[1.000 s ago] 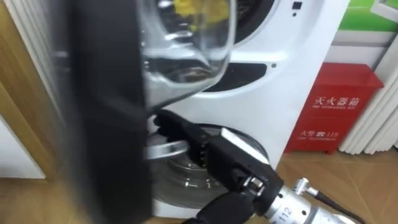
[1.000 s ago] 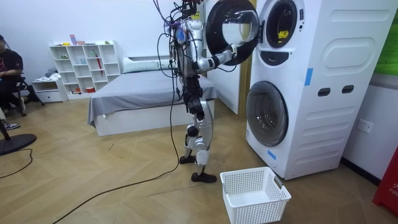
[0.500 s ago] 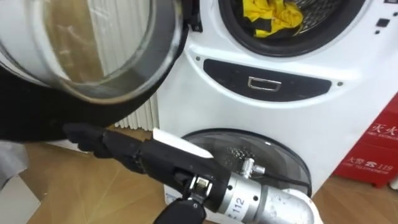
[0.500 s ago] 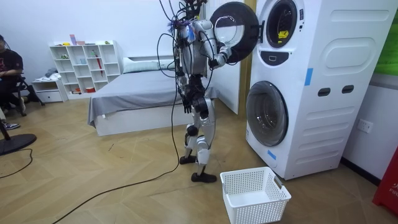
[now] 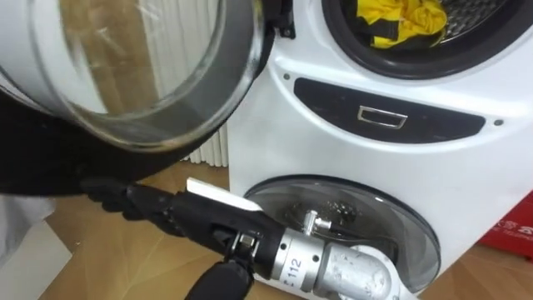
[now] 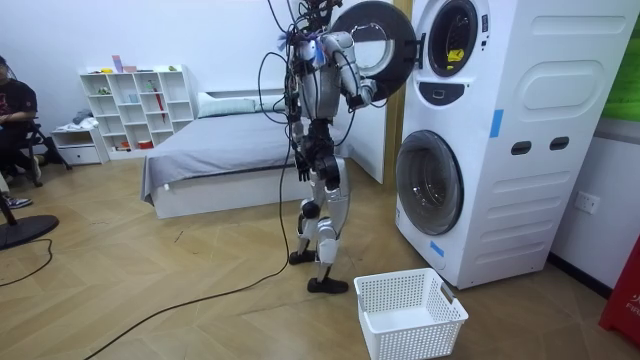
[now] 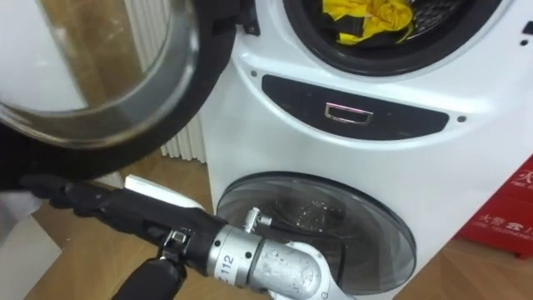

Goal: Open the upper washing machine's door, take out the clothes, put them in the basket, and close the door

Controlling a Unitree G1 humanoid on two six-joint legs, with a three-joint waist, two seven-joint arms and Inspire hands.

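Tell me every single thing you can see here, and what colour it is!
washing machines: two, white, stacked one on the other by the wall
door: one, dark rim with clear glass, swung open on the upper machine
clothes: one bundle, yellow, inside the upper drum
lower door: one, dark glass, closed
basket: one, white, on the floor before the machines
red box: one, on the floor beside the machines
bed: one, grey, behind the robot
shelf: one, white, by the far wall
person: one, seated at the room view's left
right hand: one, black, fingers straight, just under the open door

Wood floor (image 6: pixel 150 262): white basket (image 6: pixel 410 312), stacked washers (image 6: pixel 500 140).
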